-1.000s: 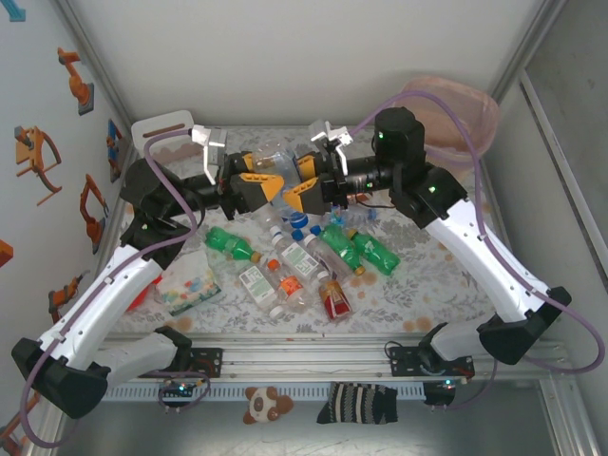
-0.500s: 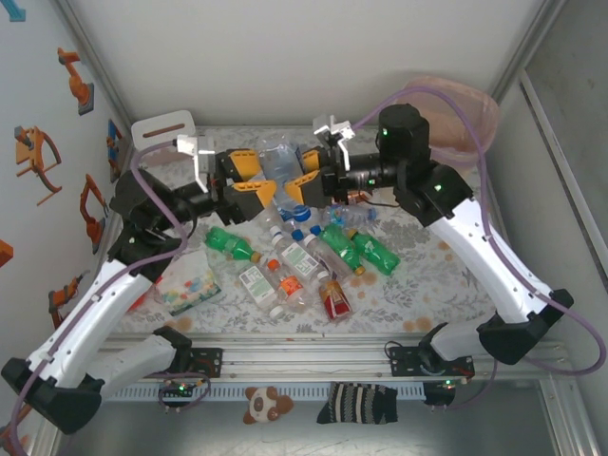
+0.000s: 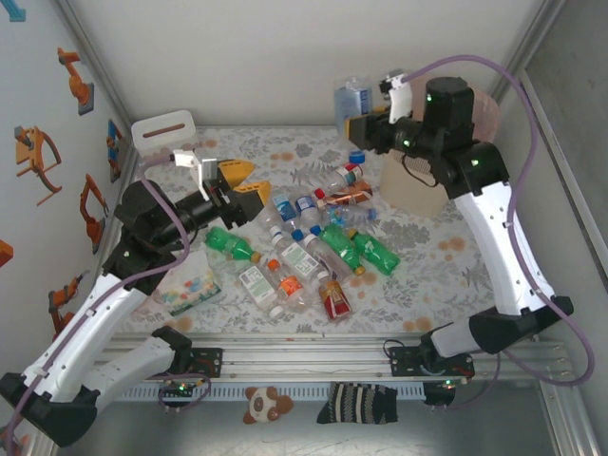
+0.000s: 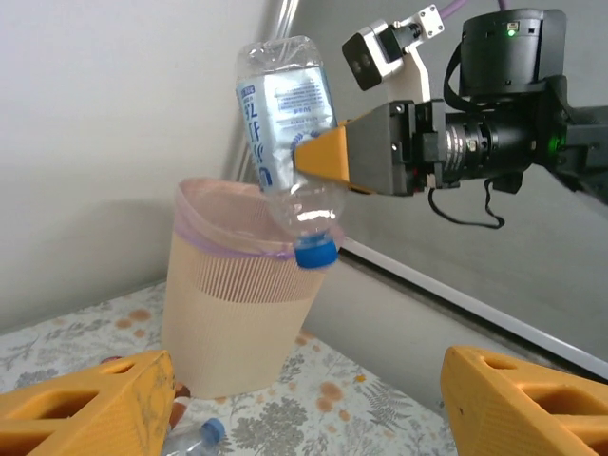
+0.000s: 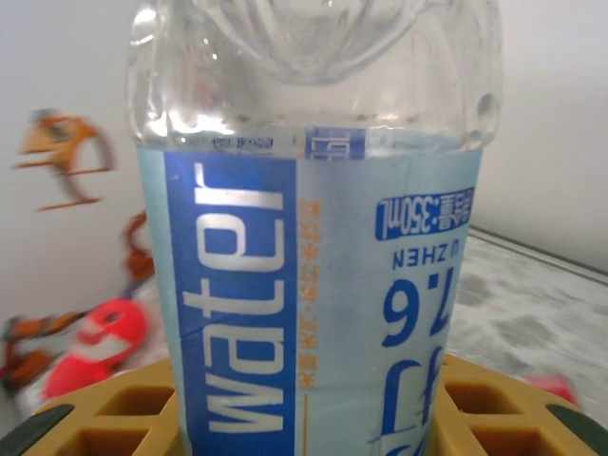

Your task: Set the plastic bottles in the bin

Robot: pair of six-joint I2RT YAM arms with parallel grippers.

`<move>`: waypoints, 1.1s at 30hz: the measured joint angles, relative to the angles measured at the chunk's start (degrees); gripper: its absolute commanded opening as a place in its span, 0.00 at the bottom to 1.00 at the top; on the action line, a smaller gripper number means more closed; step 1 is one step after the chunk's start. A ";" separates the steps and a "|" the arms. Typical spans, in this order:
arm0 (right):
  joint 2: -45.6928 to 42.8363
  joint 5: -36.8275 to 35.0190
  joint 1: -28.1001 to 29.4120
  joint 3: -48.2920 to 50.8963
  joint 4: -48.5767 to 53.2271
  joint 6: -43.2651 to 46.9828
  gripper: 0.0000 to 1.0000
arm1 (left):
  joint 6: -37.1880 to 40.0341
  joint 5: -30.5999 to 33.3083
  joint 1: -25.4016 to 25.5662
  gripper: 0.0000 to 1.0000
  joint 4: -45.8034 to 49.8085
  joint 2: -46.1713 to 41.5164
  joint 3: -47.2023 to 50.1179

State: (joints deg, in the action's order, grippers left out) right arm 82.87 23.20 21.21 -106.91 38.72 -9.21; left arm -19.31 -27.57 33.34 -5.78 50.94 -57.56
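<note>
A clear plastic bottle [image 4: 283, 114] is held aloft, tilted cap-down, by the right gripper [image 4: 323, 160], whose jaws are clamped on its waist. A blue-and-white label marked "water" is wrapped round the ribbed, transparent body, and a blue screw cap [image 4: 314, 254] is seen at its lower end. The bottle is shown just beside the rim of the bin [image 4: 237, 323], a tall beige-pink wastebasket with rounded corners, a fine lattice band under its lip and a thin pinkish bag folded over the edge. The bottle is not over the opening. The left gripper [image 3: 249, 182] is held wide and empty, its orange moulded fingers [image 4: 95, 408] spread high over the floral-patterned table [image 3: 446, 256], where the other bottles [image 3: 304, 252], clear and green, are seen lying in a heap.
</note>
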 measured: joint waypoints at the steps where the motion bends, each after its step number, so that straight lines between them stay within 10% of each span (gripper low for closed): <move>1: 0.70 -2.05 -1.51 -1.14 1.18 -0.02 0.37 | 0.07 0.37 0.00 0.73 0.31 0.15 0.00; 16: 16.85 -21.79 -20.96 -20.41 15.91 -1.03 0.35 | 0.50 4.81 0.00 0.73 1.20 2.08 4.37; 33: 29.35 -42.60 -23.69 -20.96 18.32 -1.29 0.30 | 0.48 5.68 -0.74 0.73 3.17 5.27 7.13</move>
State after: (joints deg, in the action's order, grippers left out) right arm 112.22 -19.40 -2.48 -127.87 57.04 -10.50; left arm -18.83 -21.89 32.60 -2.61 56.21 -50.43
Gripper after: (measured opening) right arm 0.420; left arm 0.727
